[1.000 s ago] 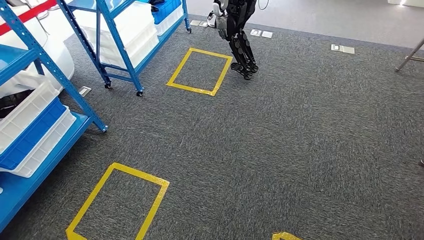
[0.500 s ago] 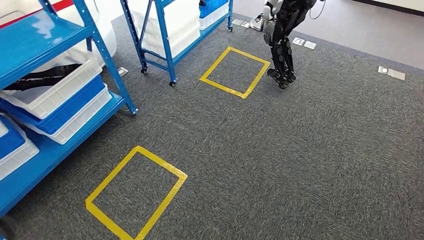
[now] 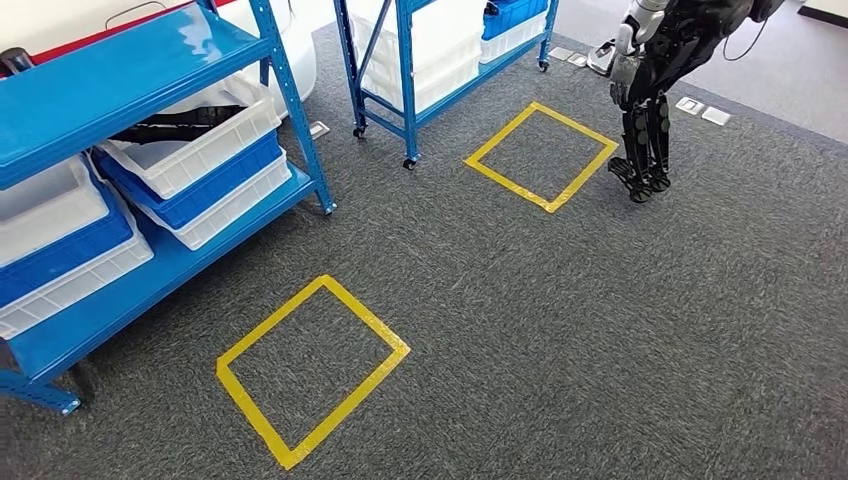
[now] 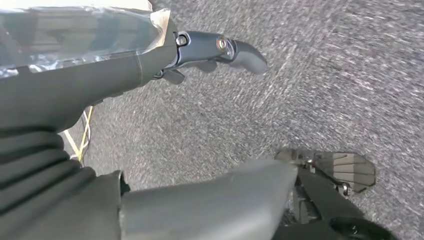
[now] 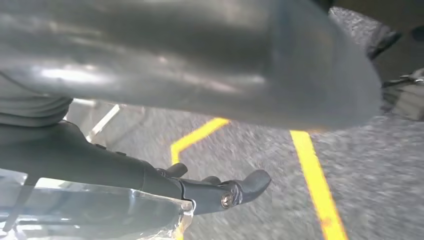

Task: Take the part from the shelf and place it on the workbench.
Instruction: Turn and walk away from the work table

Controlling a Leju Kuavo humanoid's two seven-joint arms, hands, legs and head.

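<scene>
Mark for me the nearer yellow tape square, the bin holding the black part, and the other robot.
nearer yellow tape square [image 3: 372, 315]: head view, on its right-hand tape edge.
white bin with the black part [image 3: 215, 143]: head view, on its front wall.
other robot [image 3: 648, 125]: head view, on its legs.

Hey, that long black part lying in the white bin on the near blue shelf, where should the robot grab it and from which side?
Probably the middle of the black part, where it lies along the white bin. Come in low from the aisle side: the blue shelf board overhangs the bin, so a straight-down reach looks blocked. Its exact shape is hard to tell.
</scene>
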